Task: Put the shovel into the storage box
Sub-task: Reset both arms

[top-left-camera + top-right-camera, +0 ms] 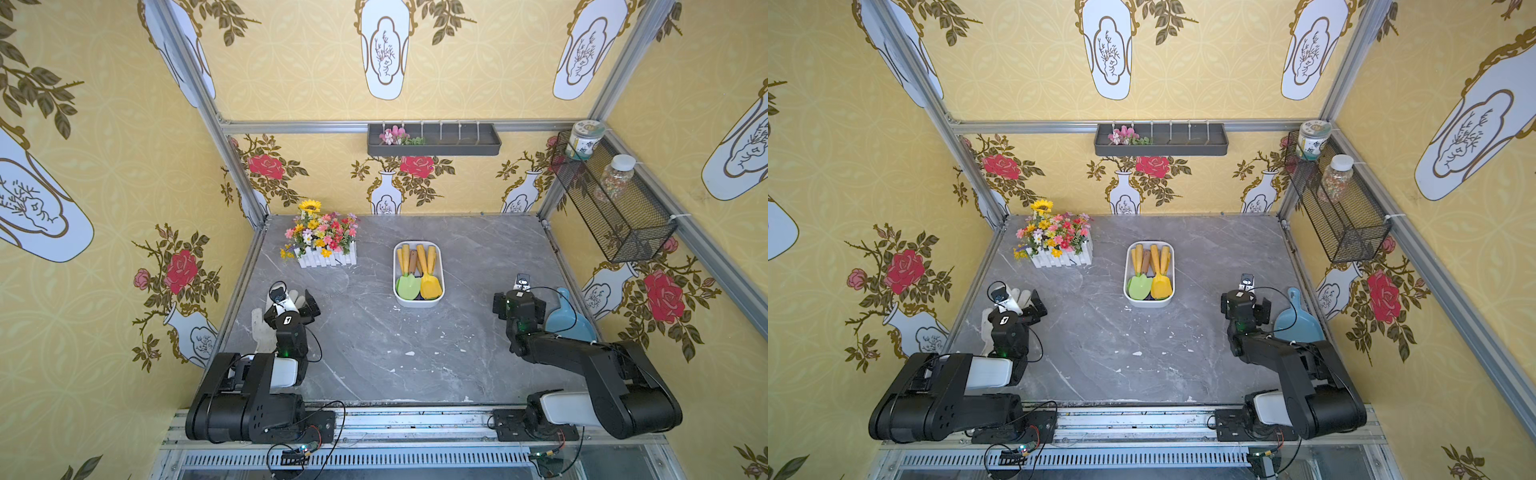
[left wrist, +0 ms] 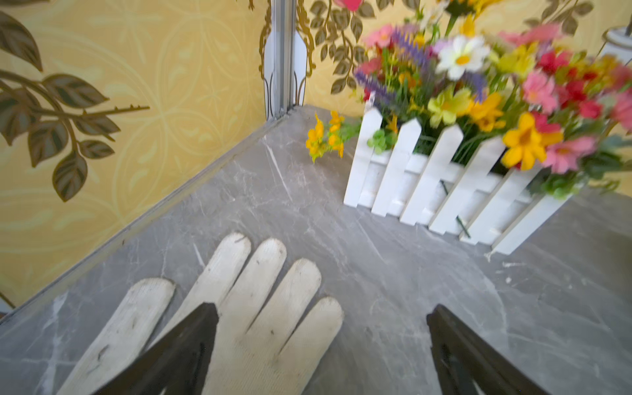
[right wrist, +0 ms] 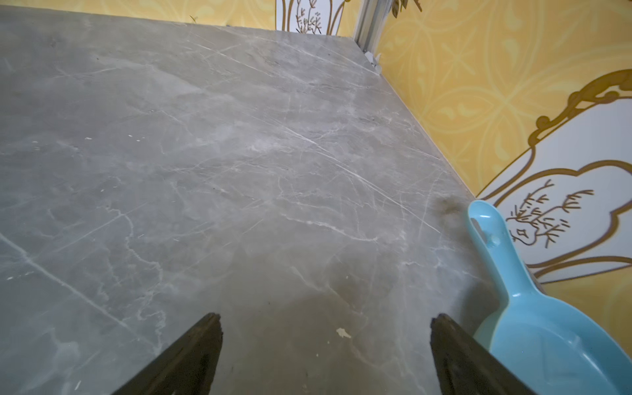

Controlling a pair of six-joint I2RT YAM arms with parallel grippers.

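Green shovel (image 1: 408,286) and yellow shovel (image 1: 430,286) lie in the white storage box (image 1: 418,303) mid tabletop (image 1: 374,340), so placing looks done; left gripper (image 2: 323,307) and right gripper (image 3: 325,318) jaws wide, empty; best to park both arms clear of the box, leaving glove (image 2: 260,325) and blue scoop (image 3: 547,338) alone.

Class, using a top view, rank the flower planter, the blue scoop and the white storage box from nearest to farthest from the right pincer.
1. Blue scoop, beside the right pincer, by the right wall.
2. White storage box, mid-table.
3. Flower planter, back left.
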